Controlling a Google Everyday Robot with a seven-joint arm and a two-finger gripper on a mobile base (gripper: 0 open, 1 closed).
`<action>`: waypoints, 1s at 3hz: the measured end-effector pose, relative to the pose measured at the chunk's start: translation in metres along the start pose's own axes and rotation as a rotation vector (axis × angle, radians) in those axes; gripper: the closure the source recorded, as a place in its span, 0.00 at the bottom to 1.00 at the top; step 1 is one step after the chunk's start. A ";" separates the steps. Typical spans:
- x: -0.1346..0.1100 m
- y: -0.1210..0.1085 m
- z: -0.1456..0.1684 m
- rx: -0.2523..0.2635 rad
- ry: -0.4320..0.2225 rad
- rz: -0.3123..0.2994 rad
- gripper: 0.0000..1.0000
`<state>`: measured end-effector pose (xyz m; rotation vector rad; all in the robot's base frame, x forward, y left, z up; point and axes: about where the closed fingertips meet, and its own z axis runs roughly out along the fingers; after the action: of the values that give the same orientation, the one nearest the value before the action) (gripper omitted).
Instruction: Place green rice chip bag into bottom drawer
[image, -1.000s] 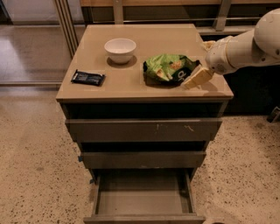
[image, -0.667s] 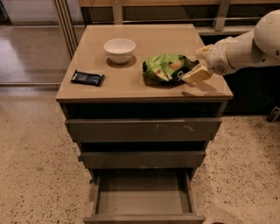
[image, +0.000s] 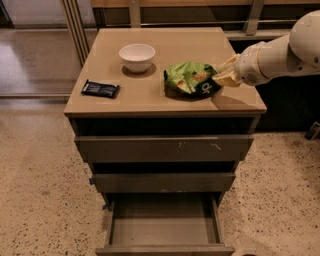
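**Bag not yet lifted, bottom drawer standing open**

The crinkled bright green foil rice chip bag (image: 190, 79) lies on the tan, smooth worktop (image: 165, 35), with its dark lettered end turned toward the cream-coloured tool (image: 223, 76). The tool is at the bag's right edge, touching it or just beside it. It is narrow, but I cannot tell whether it is already gripping the foil. The bag appears to rest flat, so I judge the pick-up to be at most beginning.

One part is ready. The wide grey-brown bottom drawer (image: 162, 230), well below the tool and to its left, is pulled out, and nothing shows on its grey inside. What is left is to secure the bag, lift it, carry it down past the cabinet front and set it in that drawer.

Beyond the bag from the tool stands a round white bowl (image: 137, 56). Farther off lies a small flat dark blue packet (image: 100, 89). Below the tool are the scratch-marked top drawer (image: 165, 148) and the plain middle drawer (image: 164, 182). The white robot arm (image: 280, 50) runs off behind the tool to the right. A speckled stone-look floor (image: 40, 190) surrounds the cabinet.
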<state>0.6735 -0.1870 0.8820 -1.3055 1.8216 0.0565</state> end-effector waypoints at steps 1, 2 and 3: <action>0.000 0.000 0.000 0.000 0.000 0.000 1.00; 0.000 0.000 0.000 0.000 0.000 0.000 1.00; -0.010 0.007 -0.014 -0.051 -0.044 -0.013 1.00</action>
<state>0.6604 -0.1836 0.8944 -1.3419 1.7840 0.1247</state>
